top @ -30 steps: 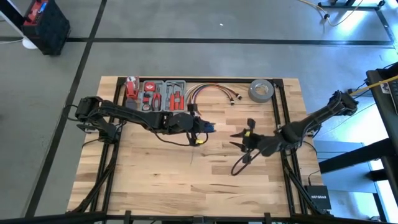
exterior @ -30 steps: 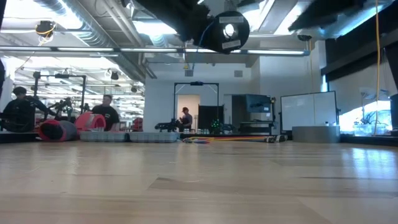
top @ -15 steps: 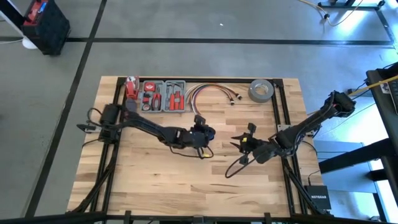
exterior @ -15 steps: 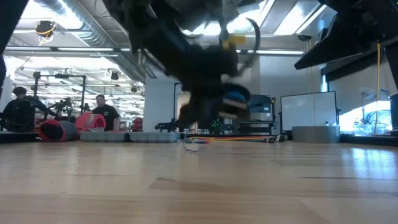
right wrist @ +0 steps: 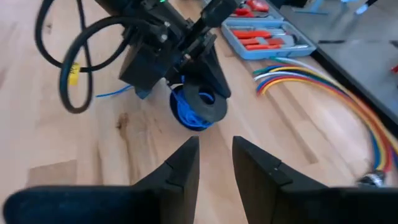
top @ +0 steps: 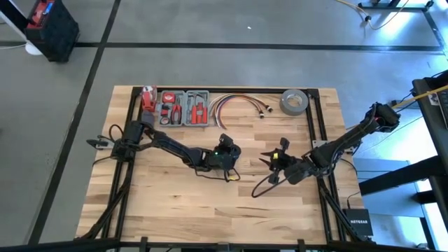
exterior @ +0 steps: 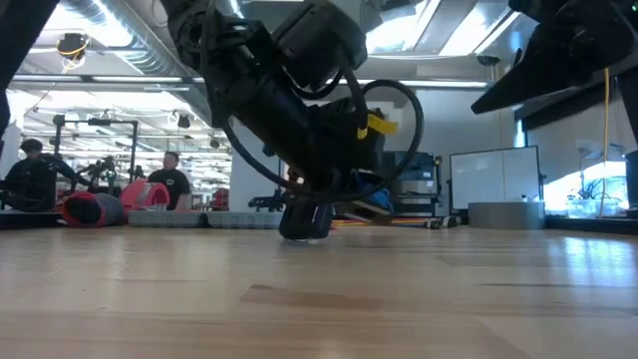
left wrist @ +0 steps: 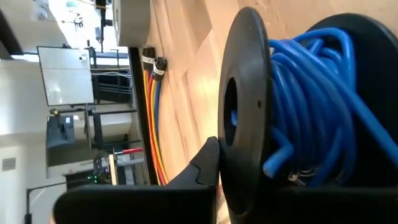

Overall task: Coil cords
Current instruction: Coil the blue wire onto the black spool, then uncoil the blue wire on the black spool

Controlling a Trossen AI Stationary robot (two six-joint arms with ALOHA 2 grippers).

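Note:
A black spool wound with blue wire (right wrist: 198, 107) sits at the table's middle, with my left gripper (top: 225, 152) shut on it. It fills the right half of the left wrist view, blue coils (left wrist: 311, 124) between black flanges. A loose blue end (right wrist: 115, 93) lies on the wood beside it. In the low view the spool (exterior: 304, 221) is down at the tabletop. My right gripper (right wrist: 214, 143) stands open a short way toward the table's right (top: 271, 158), pointing at the spool, with nothing between its fingers. My left gripper holds the spool by the rim of one flange. One finger (left wrist: 208, 165) lies on the outer face of the near flange (left wrist: 249, 143); the spool hides the other. The fingers come slanting down from the table's left. The spool is tilted, its lower rim (exterior: 304, 236) on the table.
Along the far edge stand a grey tray of red-handled tools (top: 183, 107), a bundle of coloured cables (top: 238, 103) and a grey tape roll (top: 294, 102). Each arm's own black cable loops beside its wrist (top: 260, 185). People sit in the room behind (exterior: 164, 184).
My left gripper has come down from well above the table, rolling its wrist as it sank, and has brought the spool down until its rim meets the wood. My right gripper has sunk a little.

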